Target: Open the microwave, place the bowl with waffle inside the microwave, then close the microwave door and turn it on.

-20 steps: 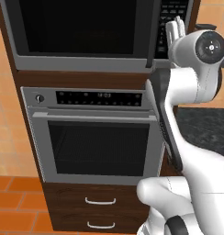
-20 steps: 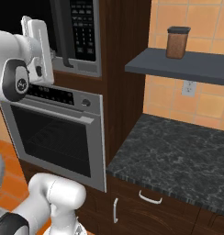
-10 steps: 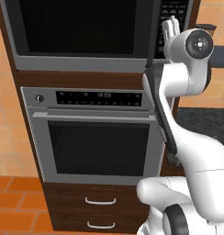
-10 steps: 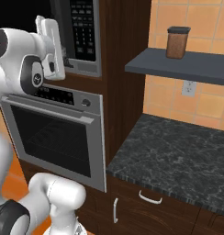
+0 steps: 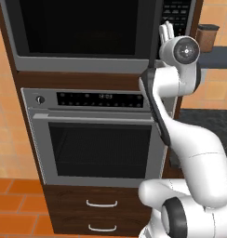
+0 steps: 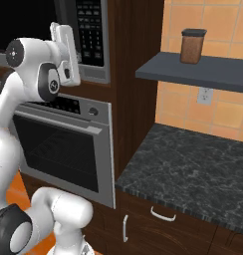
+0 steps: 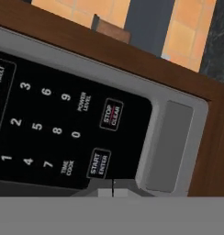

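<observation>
I'm moving my two-finger gripper, jaws clenched w/ nothing between, closer to the black white-lettered START/ENTER button on the wide black-and-silver microwave; door shut, so pressing's prob. last.

Grey wall shelf carries one brown canister with a dark lid, upright near its left end. Below it, the black speckled stone counter sits over wooden cabinets; its far right portion is cut off from inspection.
</observation>
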{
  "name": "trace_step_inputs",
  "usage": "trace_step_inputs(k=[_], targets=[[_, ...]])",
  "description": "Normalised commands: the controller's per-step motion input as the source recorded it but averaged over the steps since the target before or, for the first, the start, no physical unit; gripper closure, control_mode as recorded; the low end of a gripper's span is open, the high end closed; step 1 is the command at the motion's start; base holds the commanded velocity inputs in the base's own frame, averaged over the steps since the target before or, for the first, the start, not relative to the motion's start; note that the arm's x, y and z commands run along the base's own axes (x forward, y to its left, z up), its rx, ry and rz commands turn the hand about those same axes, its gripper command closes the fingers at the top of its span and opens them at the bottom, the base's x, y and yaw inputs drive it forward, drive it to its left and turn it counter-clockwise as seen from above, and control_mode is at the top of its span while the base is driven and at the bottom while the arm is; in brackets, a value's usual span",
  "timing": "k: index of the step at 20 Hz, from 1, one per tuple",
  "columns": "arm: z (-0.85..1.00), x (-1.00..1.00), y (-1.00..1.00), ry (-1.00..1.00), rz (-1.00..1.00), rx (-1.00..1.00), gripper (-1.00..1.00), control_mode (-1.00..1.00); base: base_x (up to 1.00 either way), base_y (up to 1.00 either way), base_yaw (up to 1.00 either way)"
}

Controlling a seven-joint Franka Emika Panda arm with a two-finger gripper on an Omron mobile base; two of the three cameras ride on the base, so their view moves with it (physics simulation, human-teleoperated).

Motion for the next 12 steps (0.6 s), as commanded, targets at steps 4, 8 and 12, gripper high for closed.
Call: trace_step_inputs(k=[4, 8, 12], targets=[[0.00, 0.55, -0.18, 0.00, -0.03, 0.00, 1.00, -1.00, 0.00, 0.00, 0.00], [-0.02, 0.67, -0.04, 0.00, -0.02, -0.01, 1.00, -1.00, 0.00, 0.00, 0.00], [-0.18, 0.85, 0.00, 0.00, -0.01, -0.06, 1.00, -1.00, 0.00, 0.00, 0.00]])
